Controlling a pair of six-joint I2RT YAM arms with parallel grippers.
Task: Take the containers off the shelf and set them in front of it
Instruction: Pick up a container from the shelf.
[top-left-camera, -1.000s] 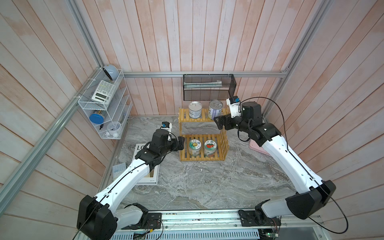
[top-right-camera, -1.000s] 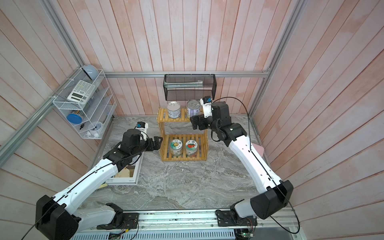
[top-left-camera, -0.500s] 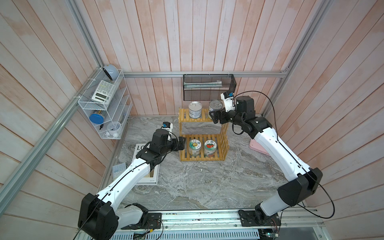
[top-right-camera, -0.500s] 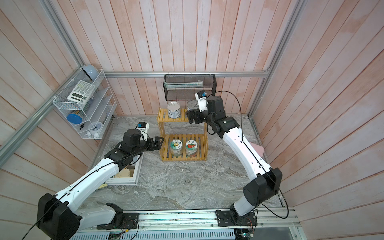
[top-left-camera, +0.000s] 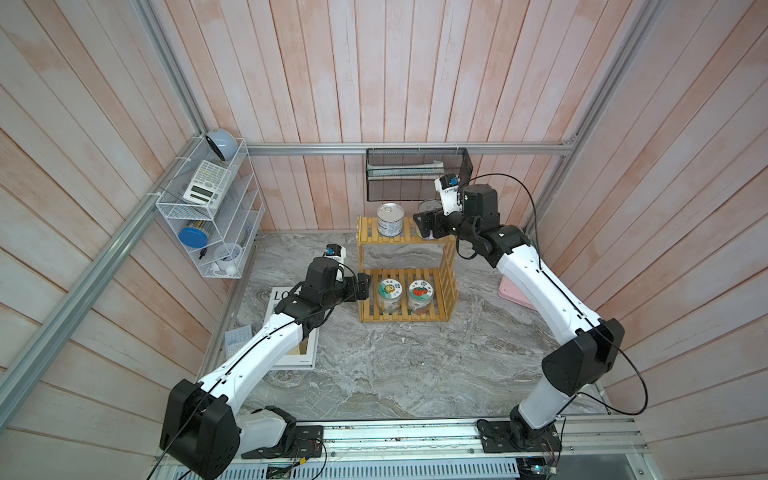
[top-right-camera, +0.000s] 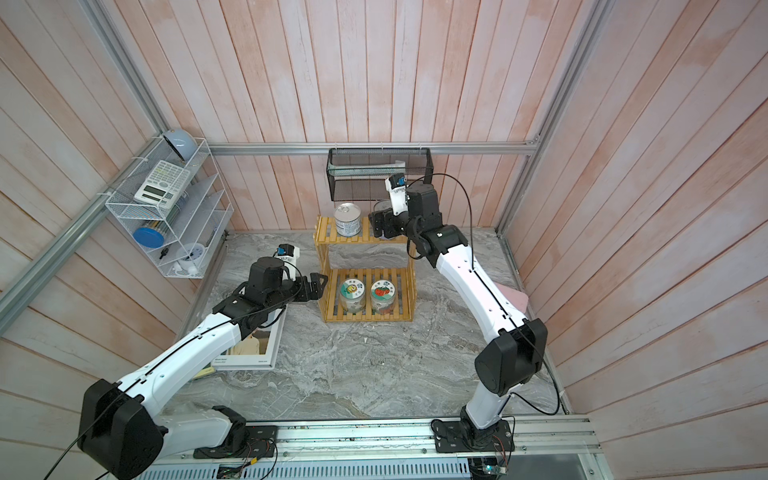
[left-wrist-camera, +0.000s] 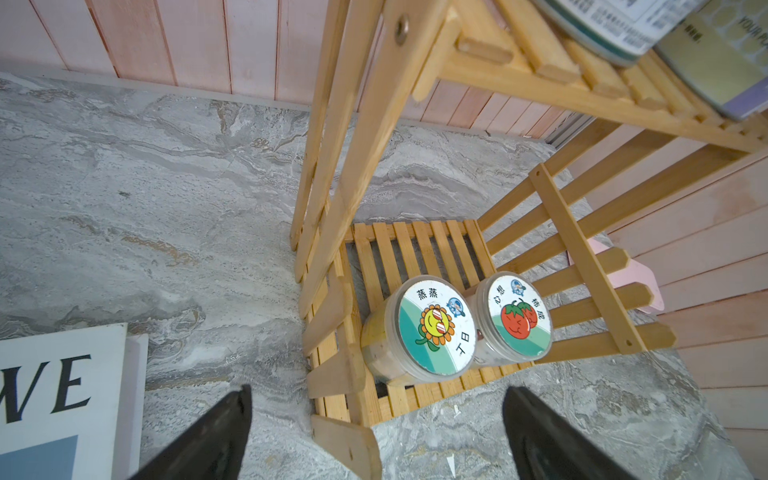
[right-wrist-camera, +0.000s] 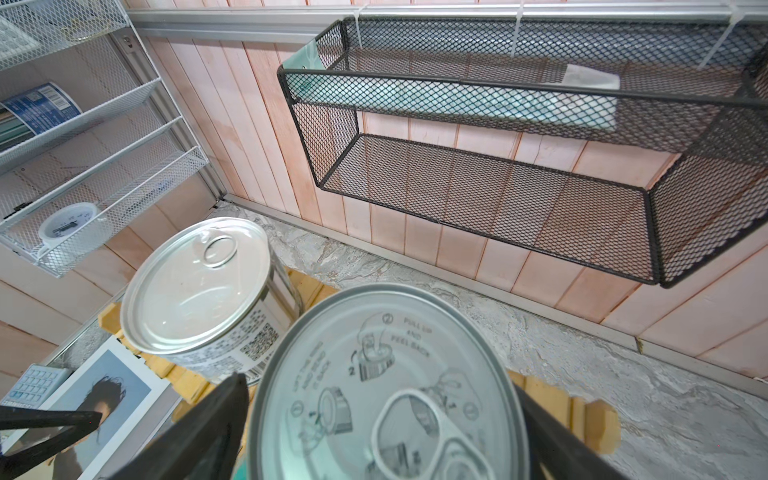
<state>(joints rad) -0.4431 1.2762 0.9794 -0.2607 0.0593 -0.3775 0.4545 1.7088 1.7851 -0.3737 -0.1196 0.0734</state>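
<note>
Black left pincer (top-left-camera: 364, 286) hung released, jaws wide, just beside the left side of the yellow slat shelf (top-left-camera: 360, 249) at lower-tier level, touching nothing. On the lower tier stood the sunflower-lid jar (top-left-camera: 390, 289) and tomato-lid jar (top-left-camera: 420, 290), upright and close together. On the upper tier, the white-blue tin (top-left-camera: 390, 220) sat left and the purple-label tin (right-wrist-camera: 386, 386) right. Right pincer (top-left-camera: 428, 226) straddled the purple-label tin, a jaw on either side close to its wall; clamped or not, couldn't tell. All four containers were on the shelf, none on the bench (top-left-camera: 395, 374) in front.

Step in hand, as I read it: first pick, right arm on the purple-label tin. Next it needs a firm squeeze, then a lift clear of the slats without knocking the white-blue tin or the black mesh basket (top-left-camera: 415, 178) overhead, then a set-down in front. Left pincer probably has to come round to the shelf's front for a jar, since the side slats block it.
</note>
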